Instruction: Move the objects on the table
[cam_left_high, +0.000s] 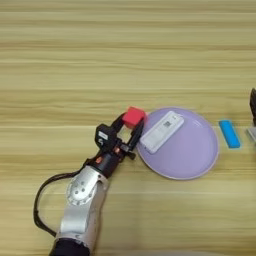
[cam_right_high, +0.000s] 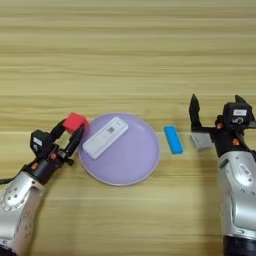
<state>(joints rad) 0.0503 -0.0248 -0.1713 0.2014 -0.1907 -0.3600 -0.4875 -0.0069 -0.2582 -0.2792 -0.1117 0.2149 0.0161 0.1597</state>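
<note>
So the left gripper (cam_left_high: 128, 129) has its two black fingers clamped on the small red cube (cam_left_high: 134, 116), holding it right at the left rim of the lilac plate (cam_left_high: 200, 160), touching or nearly so; I can't tell if the cube is resting on the table or slightly lifted. The white device (cam_left_high: 161, 131) with the little window is already lying slantwise on the plate, in its left half. My guess is the cube is headed for the plate too, but that's just a read, since the task doesn't name a goal. Over on the right, the right gripper (cam_right_high: 216, 112) has its fingers spread wide apart, gripping nothing, and the small grey flat piece (cam_right_high: 201, 141) lies on the table just in front of it, partly under the arm. The blue bar (cam_right_high: 173, 139) sits between plate and grey piece, near both, untouched. So one thing is on the plate, one in hand, two still loose. The table (cam_left_high: 125, 50) is light wood with horizontal grain stripes; it fills the view, so nothing of the room shows.
</note>
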